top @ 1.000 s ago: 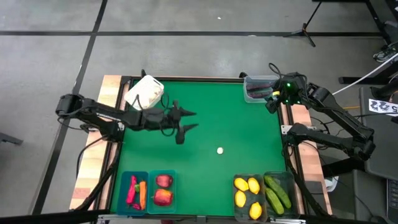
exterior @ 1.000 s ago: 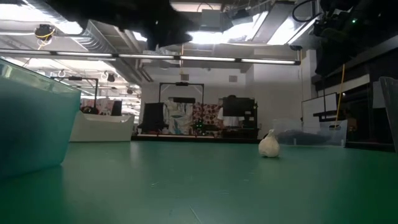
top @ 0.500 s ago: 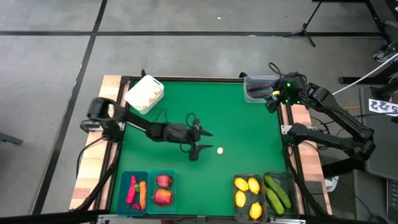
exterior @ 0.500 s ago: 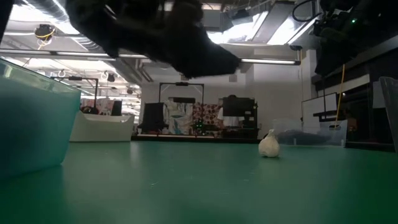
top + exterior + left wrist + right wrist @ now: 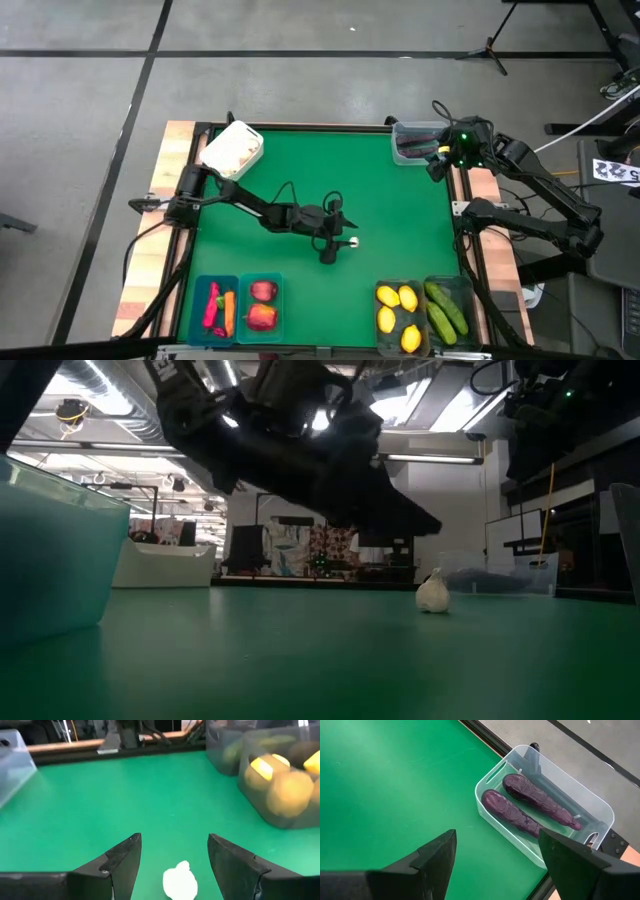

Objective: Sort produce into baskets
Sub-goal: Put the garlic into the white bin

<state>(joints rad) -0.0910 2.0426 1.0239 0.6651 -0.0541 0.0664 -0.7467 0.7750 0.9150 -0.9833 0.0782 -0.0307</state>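
A white garlic bulb (image 5: 353, 241) sits on the green table (image 5: 390, 210), a little right of its middle; the low view shows the garlic bulb (image 5: 432, 593) resting on its base. My left gripper (image 5: 343, 238) hangs low right beside it, open. In the left wrist view, my left gripper (image 5: 173, 840) has a finger on either side of the garlic bulb (image 5: 180, 881) without touching it. My right gripper (image 5: 437, 165) waits open at the far right, above the table next to a clear tub (image 5: 600, 812) that holds two purple eggplants (image 5: 512, 812).
A white box (image 5: 232, 150) stands at the far left. Along the near edge, two teal baskets (image 5: 238, 330) hold red peppers, a carrot and apples. Two dark clear baskets (image 5: 424, 285) there hold lemons (image 5: 397, 308) and cucumbers (image 5: 446, 310).
My left gripper has swung from near the white box toward the table's right and near edges and come down, tipping more downward, until its open fingers are just above the garlic bulb. The garlic has not moved.
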